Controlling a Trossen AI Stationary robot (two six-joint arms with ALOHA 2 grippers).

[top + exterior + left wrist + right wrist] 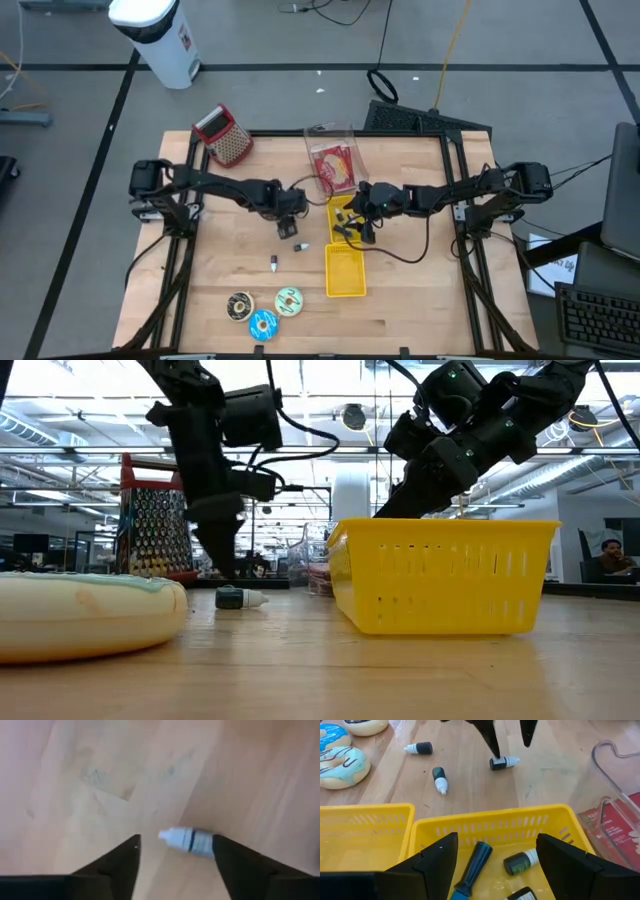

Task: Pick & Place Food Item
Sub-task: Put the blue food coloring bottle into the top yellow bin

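The small dropper bottle (pixel 191 841) lies on its side on the bare wood of the table (pixel 420 300), directly under the left gripper (pixel 291 226), whose fingers stand open just above it and hold nothing. It looks like light, rigid plastic with a dark body and a white nozzle; being round and smooth, it will likely roll or squirt out of a pinch taken near the tapered tip. The safer hold is across the dark barrel at its middle, with the fingers square to its length.

The right gripper (pixel 496 851) hovers over the far yellow basket, its fingers spread wide and empty.

The left wrist view alone shows how the bottle lines up with the fingers: nearer one finger than the other. The low view shows what the wrist view cannot: the bottle resting flat on the tabletop with the fingertips still just above it. The right wrist view adds the surroundings: two more bottles (pixel 439 778) lying loose on the wood, frosted doughnuts (pixel 342 765) at the table's edge, and the basket already holding a blue-handled tool (pixel 471 872) and a green-bodied bottle (pixel 520 862). The high view sets the layout, with a grater (pixel 224 137) and a clear packet (pixel 335 160) at the far side.
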